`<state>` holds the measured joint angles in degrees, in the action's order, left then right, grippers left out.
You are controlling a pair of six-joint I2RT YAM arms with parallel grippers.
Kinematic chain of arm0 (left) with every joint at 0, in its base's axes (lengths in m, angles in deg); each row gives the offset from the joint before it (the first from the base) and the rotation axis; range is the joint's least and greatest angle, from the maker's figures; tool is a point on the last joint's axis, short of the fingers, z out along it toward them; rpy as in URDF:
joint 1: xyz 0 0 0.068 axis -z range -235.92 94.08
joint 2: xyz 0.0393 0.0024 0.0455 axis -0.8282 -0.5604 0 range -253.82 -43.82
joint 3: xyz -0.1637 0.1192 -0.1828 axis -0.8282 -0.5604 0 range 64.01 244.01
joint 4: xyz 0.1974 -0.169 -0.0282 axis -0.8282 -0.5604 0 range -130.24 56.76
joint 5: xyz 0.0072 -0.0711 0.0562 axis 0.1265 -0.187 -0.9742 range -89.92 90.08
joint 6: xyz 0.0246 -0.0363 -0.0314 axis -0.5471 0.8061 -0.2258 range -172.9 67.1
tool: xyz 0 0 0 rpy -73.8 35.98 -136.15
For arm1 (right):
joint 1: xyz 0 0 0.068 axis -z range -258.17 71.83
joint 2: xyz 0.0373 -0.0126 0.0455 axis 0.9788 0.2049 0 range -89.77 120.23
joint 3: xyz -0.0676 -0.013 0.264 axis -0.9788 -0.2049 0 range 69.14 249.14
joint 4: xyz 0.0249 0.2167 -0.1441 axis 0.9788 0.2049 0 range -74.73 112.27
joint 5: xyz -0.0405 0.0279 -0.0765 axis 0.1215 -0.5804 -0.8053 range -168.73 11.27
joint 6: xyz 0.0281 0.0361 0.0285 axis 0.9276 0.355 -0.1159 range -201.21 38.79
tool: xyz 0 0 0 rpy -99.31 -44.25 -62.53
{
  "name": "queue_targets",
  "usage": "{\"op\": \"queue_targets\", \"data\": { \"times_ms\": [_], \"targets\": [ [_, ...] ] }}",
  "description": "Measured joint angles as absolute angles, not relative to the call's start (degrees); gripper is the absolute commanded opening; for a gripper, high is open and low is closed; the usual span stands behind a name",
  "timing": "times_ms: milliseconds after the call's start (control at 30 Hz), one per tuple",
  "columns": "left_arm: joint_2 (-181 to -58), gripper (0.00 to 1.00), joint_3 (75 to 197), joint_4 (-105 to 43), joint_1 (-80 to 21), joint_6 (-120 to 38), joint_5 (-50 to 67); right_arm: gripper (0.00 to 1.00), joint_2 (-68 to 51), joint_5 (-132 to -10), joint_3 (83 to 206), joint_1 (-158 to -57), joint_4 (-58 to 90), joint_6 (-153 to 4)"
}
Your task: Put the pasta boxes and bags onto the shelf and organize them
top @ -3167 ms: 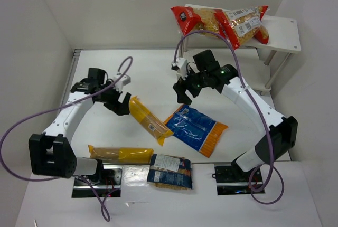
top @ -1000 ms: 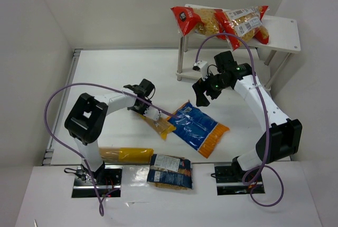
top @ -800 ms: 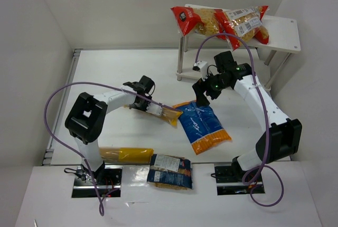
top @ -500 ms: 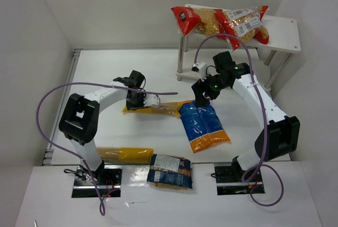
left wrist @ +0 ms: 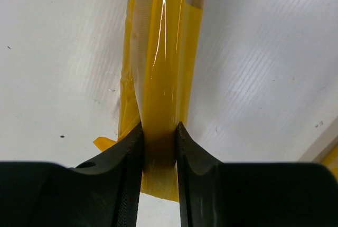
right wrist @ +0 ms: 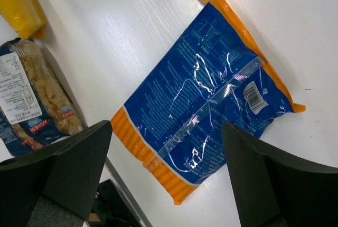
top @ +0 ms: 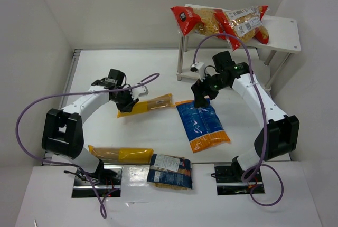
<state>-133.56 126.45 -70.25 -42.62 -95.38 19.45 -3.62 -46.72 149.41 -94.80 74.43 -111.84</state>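
Note:
My left gripper (top: 125,101) is shut on the near end of a long yellow spaghetti pack (top: 148,104), which lies flat on the table. In the left wrist view the pack (left wrist: 163,74) is pinched between both fingers (left wrist: 124,164). The large blue-and-orange bag (top: 203,125) lies flat right of it. My right gripper (top: 199,96) hovers open over that bag's far end. The right wrist view has the bag (right wrist: 211,92) below the open right gripper (right wrist: 166,129), untouched. Two clear red-ended bags (top: 196,20) (top: 244,24) rest on the white shelf (top: 282,32).
A second yellow spaghetti pack (top: 120,153) and a small dark-blue pack (top: 170,170) lie at the near edge between the arm bases. The right wrist view has them at its left edge: the dark-blue pack (right wrist: 31,100) and the yellow pack (right wrist: 18,2). White walls enclose the table.
My left gripper has swung the yellow spaghetti pack left, off the blue-and-orange bag. The bag has turned to lie nearly lengthwise. The right gripper has shifted slightly right.

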Motion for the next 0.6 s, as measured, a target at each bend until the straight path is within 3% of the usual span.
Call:
{"op": "queue_targets", "data": {
  "times_ms": [400, 467, 567, 600],
  "targets": [
    [-133.4, 0.0, 120.6, -64.1, -44.8, -87.7, 20.8, 0.92, 6.8, -58.9, 150.6, -115.0, 65.0, -112.7],
    [-133.4, 0.13, 120.0, -63.1, -45.2, -86.8, 20.8, 0.92, 8.0, -59.5, 150.6, -114.7, 64.1, -113.3],
    [-133.3, 0.69, 119.0, -61.6, -46.2, -85.1, 20.7, 0.92, 8.2, -60.0, 150.6, -114.1, 62.1, -114.9],
    [-133.1, 0.71, 118.8, -61.5, -46.7, -84.8, 20.6, 0.92, 8.2, -60.1, 150.6, -113.9, 61.1, -115.6]
  ]
}}
